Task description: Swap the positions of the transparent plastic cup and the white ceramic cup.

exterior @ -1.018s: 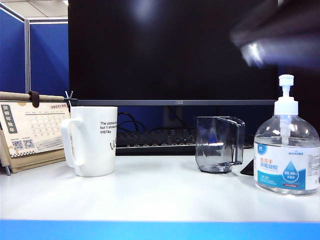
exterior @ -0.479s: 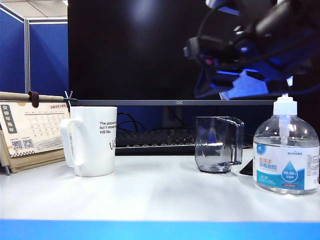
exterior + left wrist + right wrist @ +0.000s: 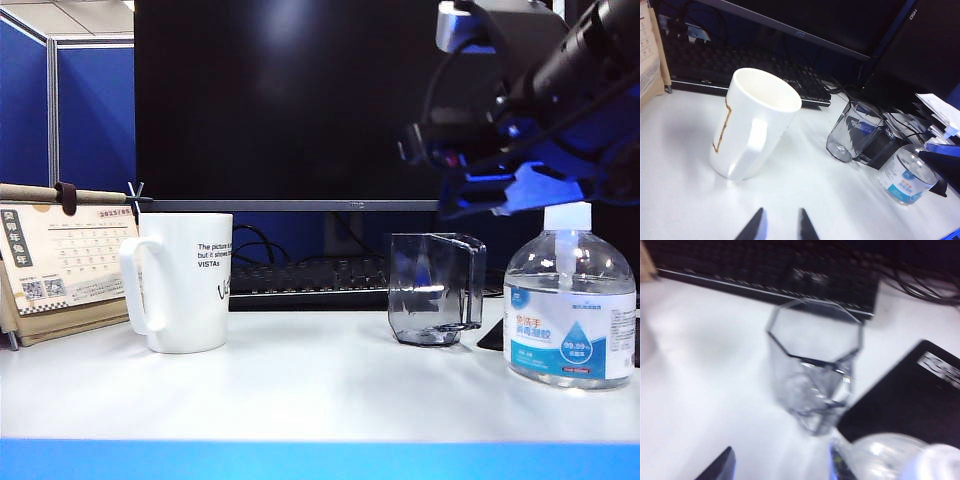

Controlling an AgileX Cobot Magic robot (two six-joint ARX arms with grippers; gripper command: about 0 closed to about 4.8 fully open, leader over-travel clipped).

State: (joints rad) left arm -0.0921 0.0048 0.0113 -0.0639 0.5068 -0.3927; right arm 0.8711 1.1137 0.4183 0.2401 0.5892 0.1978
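Observation:
The white ceramic cup stands on the left of the white desk, with its handle on the left. The transparent plastic cup stands right of the middle. My right gripper hangs in the air above it and the pump bottle. In the right wrist view its jaws are half open and empty, with the faceted transparent plastic cup ahead. My left gripper is out of the exterior view. It hovers over the desk short of the white ceramic cup, open a little and holding nothing.
A clear pump bottle with a blue label stands right of the transparent cup, close under the right arm. Behind the cups are a black keyboard and a monitor. A desk calendar leans at the far left. A black flat object lies by the bottle.
The right arm has come down into view from the top right and now hangs over the bottle and the transparent cup. Neither cup has moved.

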